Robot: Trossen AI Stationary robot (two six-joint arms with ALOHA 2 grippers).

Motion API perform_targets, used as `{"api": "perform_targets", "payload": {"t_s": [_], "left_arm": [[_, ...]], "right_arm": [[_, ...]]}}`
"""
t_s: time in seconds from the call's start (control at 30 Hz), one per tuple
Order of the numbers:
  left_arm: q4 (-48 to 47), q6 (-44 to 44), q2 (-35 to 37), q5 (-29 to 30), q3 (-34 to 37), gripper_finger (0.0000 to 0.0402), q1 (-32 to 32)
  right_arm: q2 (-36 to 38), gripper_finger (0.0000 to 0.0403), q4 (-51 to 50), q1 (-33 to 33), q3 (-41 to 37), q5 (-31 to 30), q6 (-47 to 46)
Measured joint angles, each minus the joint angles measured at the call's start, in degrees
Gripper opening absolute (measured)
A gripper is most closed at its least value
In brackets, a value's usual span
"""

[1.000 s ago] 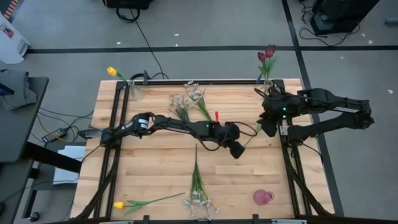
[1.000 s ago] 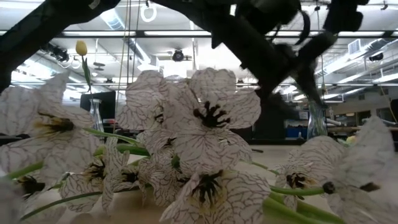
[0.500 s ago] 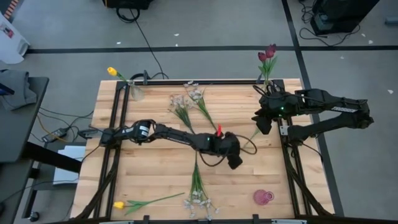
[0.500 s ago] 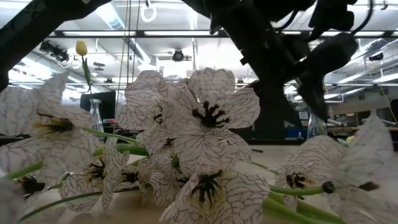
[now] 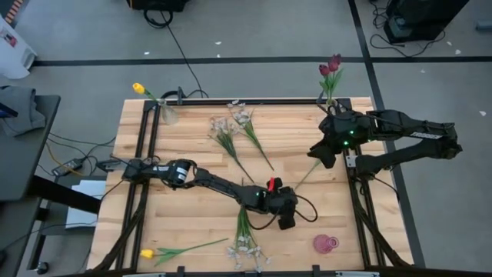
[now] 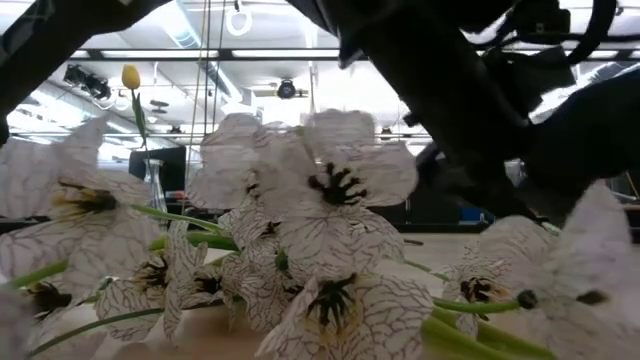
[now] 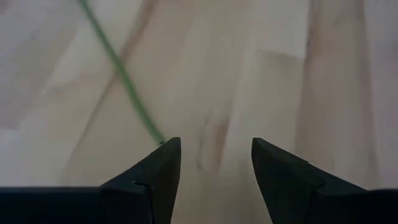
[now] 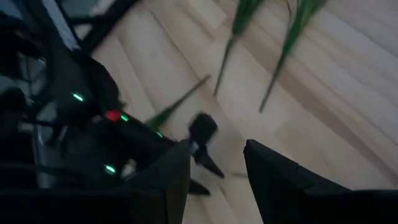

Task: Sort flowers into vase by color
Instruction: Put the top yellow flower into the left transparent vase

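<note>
The left gripper (image 5: 287,221) hovers low over the pale wooden desk (image 5: 192,192), fingers (image 7: 155,174) spread and empty; the right gripper (image 5: 324,156), fingers likewise apart, hangs near the dark red tulips (image 5: 330,68).

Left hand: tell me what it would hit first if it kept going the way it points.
The left hand, open, points down at the bare wooden table, so likely that. A green stem runs just beside one finger; depth is unclear.

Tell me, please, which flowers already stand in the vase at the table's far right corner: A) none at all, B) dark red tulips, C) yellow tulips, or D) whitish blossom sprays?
B: the high view shows dark red tulips rising from the vase at that corner.
</note>
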State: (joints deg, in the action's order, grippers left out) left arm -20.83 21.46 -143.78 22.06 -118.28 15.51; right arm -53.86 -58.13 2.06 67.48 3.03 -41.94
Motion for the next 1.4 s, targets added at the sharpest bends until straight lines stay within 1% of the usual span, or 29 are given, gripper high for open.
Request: {"api": "perform_targets", "payload": {"t_s": [0.07,0.23,0.3,0.47,0.67,0.77,0.9,0.97,1.03,1.1,1.2,1.23,1.27,1.4], "left_arm": [[0.7,0.82,-0.14,-0.12,0.0,0.0201,-0.07],[2.48,2.44,-0.14,6.91,0.0,0.0201,-0.86],[4.48,4.87,-0.14,8.15,0.0,0.0201,-1.6],[5.28,12.16,-0.62,8.25,-0.13,0.0201,-3.29],[3.95,16.23,-3.23,7.74,-0.11,0.0201,-3.47],[3.82,19.19,-3.44,6.37,-0.22,0.0201,-3.42],[3.67,19.32,-3.53,6.93,-0.24,0.0194,-3.41],[3.56,19.34,-3.57,6.97,-0.22,0.0177,-3.41],[3.03,19.5,-3.57,5.72,-0.22,0.0149,-3.48],[2.48,20.26,-3.57,4.76,-0.22,0.0109,-3.54],[1.79,21.35,-3.57,3.19,-0.22,0.0034,-3.5],[1.88,21.68,-3.56,2.2,-0.24,0.0019,-3.44],[1.97,22.35,-3.55,1.2,-0.24,0.0012,-3.33],[1.58,24.59,-3.49,-2.05,-0.37,0.0008,-2.55]], "right_arm": [[0.34,0.0165,1.58,-0.29,0.02,-0.72,-0.08],[0.52,0.0165,2.84,-1.12,0.02,-1.96,0.32],[0.61,0.0165,2.84,-1.73,0.02,-1.98,0.44],[1.0,0.0165,2.85,-3.3,0.02,-1.95,1.54],[2.51,0.0165,3.53,-4.52,0.02,-2.02,2.39],[3.92,0.0165,3.66,-4.86,0.01,-2.05,2.5],[6.08,0.0165,3.69,-5.02,0.0,-2.8,2.67],[7.4,0.0165,3.71,-5.02,0.0,-3.68,2.71],[8.74,0.0165,3.72,-5.02,0.02,-4.48,2.74],[10.2,0.0165,3.74,-5.02,0.01,-5.05,2.73],[12.31,0.0165,3.74,-5.02,0.02,-5.23,2.72],[13.02,0.0165,3.74,-5.02,0.01,-5.58,2.61],[13.8,0.0165,3.72,-5.02,0.02,-6.12,2.38],[16.7,0.0165,3.7,-5.02,0.02,-7.36,1.45]]}}
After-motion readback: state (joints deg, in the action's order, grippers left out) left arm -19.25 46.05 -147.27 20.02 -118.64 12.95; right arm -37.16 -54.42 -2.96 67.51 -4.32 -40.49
